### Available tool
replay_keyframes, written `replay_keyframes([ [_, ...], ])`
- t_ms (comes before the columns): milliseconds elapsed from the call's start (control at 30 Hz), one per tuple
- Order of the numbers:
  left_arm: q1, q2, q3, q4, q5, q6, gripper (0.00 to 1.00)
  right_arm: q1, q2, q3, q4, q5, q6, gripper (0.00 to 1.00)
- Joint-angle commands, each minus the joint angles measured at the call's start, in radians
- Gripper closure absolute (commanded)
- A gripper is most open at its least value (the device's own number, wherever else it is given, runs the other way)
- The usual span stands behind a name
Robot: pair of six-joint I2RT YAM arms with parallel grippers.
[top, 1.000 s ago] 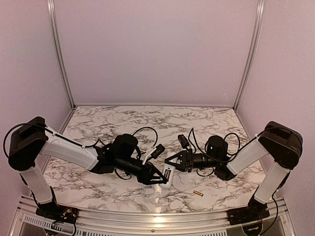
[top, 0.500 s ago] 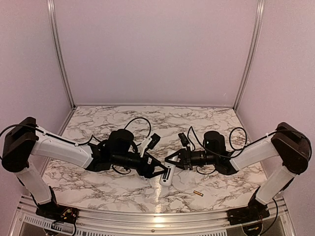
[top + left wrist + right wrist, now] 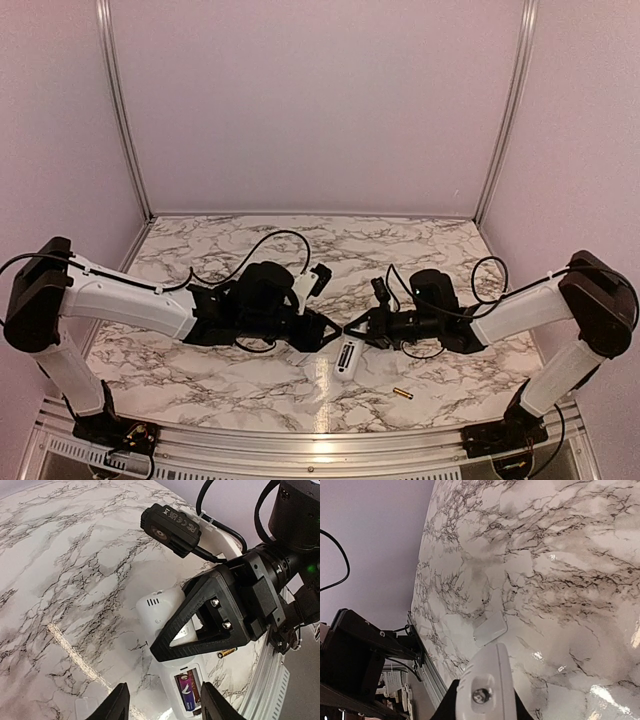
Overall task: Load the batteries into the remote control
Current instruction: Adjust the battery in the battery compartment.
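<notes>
The left gripper, jaws apart, has been withdrawn from the remote control (clamped by the right gripper); the gold battery, at its four o'clock, is still unloaded.

White marble-patterned tabletop with grey-black veining, plain pale lilac back wall, matching side walls, aluminium uprights at the two rear corners, ribbed metal rail along the near edge, soft glare on the glossy surface.

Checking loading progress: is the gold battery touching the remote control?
Apart. The top view shows the gold battery lying on the table, with a bare strip of marble between it and the remote control.
</notes>
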Motion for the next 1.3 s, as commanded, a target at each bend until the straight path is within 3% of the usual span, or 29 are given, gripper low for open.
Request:
replay_keyframes([
  [0,-0.037,0.06,0.041,-0.057,-0.018,-0.018,0.53,-0.006,-0.014,0.043,-0.034,0.049,-0.007,1.0],
  [267,-0.065,0.115,0.091,-0.097,-0.021,-0.024,0.63,-0.006,-0.022,0.04,-0.031,0.057,0.004,1.0],
  [800,-0.081,0.217,0.202,-0.231,-0.083,-0.001,0.69,-0.006,-0.028,0.04,-0.027,0.058,0.012,1.0],
  [1267,-0.082,0.207,0.223,-0.251,-0.087,-0.01,0.94,-0.012,-0.018,0.023,-0.019,0.063,0.014,1.0],
])
